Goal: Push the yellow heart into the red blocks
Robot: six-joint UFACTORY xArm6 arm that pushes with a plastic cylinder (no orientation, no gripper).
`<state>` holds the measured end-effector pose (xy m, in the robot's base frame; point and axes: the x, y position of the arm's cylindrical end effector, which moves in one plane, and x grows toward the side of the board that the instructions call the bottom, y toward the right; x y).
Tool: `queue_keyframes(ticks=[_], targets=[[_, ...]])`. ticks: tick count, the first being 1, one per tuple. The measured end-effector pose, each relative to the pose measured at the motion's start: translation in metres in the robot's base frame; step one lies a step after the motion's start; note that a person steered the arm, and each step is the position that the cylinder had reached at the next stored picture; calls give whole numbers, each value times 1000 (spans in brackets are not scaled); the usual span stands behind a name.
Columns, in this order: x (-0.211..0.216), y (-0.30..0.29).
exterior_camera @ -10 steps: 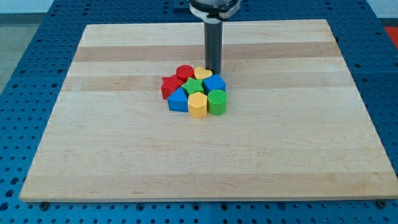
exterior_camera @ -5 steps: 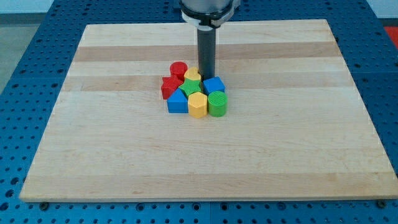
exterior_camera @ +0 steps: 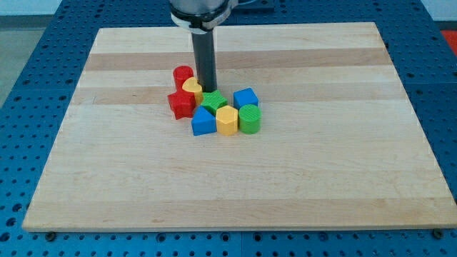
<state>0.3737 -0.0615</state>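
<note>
The yellow heart lies near the board's middle, pressed between the red cylinder above it and the red star below it. My tip stands right against the heart's right side. The dark rod rises from there to the view's top. A green star sits just below my tip.
A cluster lies to the right and below: a blue block, a green cylinder, a yellow hexagonal block and a blue triangular block. The wooden board rests on a blue perforated table.
My tip has slid left, pushing the yellow heart left with it. The red cylinder and red star have shifted left too. The other blocks stayed roughly in place.
</note>
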Motion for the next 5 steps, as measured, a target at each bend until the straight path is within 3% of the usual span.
queue_keyframes(ticks=[3,4,5], targets=[[-4,5],[-22,14],[-80,13]])
